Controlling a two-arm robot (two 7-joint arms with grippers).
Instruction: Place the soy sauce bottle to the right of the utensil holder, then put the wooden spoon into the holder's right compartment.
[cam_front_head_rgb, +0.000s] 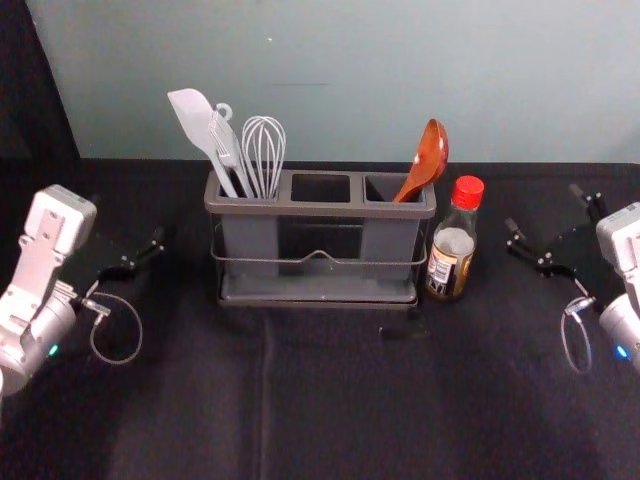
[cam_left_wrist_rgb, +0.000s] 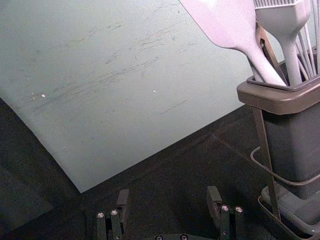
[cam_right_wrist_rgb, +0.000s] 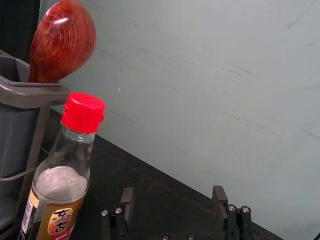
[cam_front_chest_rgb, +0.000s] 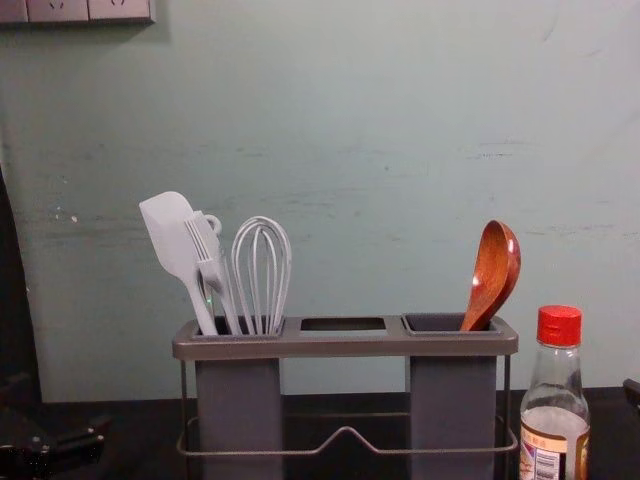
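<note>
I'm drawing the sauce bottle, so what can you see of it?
The bottle is see-through, like glass or plastic, narrow at the neck, with a red cap. Its gold-brown label has a barcode and writing. It stands upright on the dark table, right of the utensil holder; I can't tell whether they touch. Nothing holds it.

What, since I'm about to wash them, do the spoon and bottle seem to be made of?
The spoon looks like lacquered wood: reddish, glossy, with visible grain. The bottle looks like smooth glass, see-through at the neck, though clear plastic is possible.
</note>
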